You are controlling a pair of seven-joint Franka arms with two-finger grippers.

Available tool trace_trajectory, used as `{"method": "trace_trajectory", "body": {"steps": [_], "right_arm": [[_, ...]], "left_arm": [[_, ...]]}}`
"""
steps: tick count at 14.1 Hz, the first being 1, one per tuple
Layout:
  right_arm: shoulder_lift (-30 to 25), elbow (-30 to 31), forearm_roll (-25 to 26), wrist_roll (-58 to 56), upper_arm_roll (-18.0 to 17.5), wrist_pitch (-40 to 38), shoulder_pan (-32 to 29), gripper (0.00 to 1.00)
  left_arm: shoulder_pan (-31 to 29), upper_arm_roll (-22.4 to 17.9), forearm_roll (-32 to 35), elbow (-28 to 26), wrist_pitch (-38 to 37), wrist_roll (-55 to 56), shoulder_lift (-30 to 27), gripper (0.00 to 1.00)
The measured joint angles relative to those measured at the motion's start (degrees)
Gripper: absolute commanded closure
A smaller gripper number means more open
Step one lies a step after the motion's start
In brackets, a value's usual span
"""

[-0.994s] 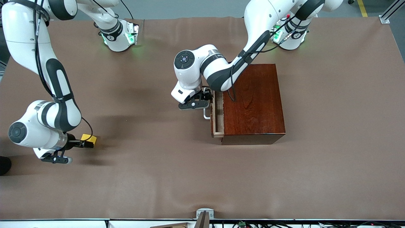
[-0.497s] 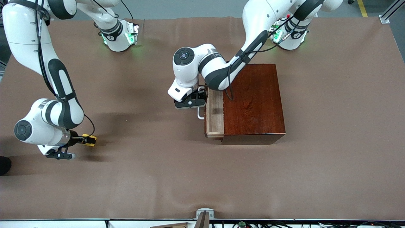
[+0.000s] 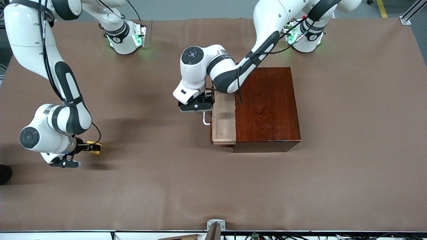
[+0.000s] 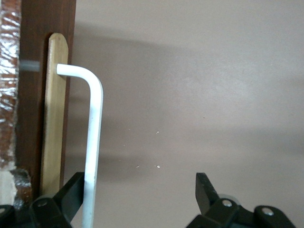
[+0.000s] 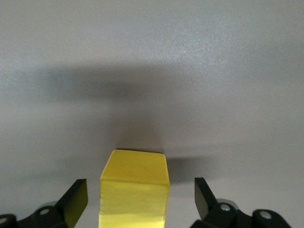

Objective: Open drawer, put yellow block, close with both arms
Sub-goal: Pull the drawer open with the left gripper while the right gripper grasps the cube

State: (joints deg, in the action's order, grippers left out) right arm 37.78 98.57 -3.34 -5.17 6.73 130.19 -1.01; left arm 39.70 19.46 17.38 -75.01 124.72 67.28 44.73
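The drawer [image 3: 224, 123] stands partly pulled out of the reddish-brown box [image 3: 267, 106], toward the right arm's end of the table. My left gripper [image 3: 206, 106] is at its white handle [image 3: 205, 120]. In the left wrist view the handle [image 4: 94, 142] runs just inside one finger [image 4: 71, 194] of the open left gripper [image 4: 137, 194]; the rest of the gap is bare. The yellow block [image 3: 94, 147] sits on the table near the right arm's end. My right gripper [image 5: 140, 197] straddles the block [image 5: 135, 190], open, with a gap on each side.
A brown mat [image 3: 213, 186] covers the whole table. The box stands in the middle, nearer the left arm's base. A small metal bracket [image 3: 215, 225] sits at the table edge nearest the front camera.
The drawer has slid farther out of the box, the left gripper moving with its handle. The right arm has shifted slightly around the block, which has stayed in place.
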Motion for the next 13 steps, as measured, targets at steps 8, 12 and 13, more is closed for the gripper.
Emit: {"method": "trace_trajectory", "body": {"steps": [8, 12, 13], "right_arm": [[-0.4, 0.2, 0.1, 0.1, 0.0, -3.8, 0.3, 1.00], [-3.3, 0.1, 0.4, -5.6, 0.0, -4.2, 0.8, 1.00], [-4.3, 0.0, 0.4, -10.1, 0.0, -4.2, 0.8, 1.00]], "left_arm": [[0.8, 0.1, -0.4, 0.0, 4.4, 0.0, 0.4, 0.00], [1.1, -0.1, -0.5, 0.1, 4.9, -0.3, 0.4, 0.00], [1.2, -0.1, -0.7, 0.1, 5.1, -0.3, 0.4, 0.00]]}}
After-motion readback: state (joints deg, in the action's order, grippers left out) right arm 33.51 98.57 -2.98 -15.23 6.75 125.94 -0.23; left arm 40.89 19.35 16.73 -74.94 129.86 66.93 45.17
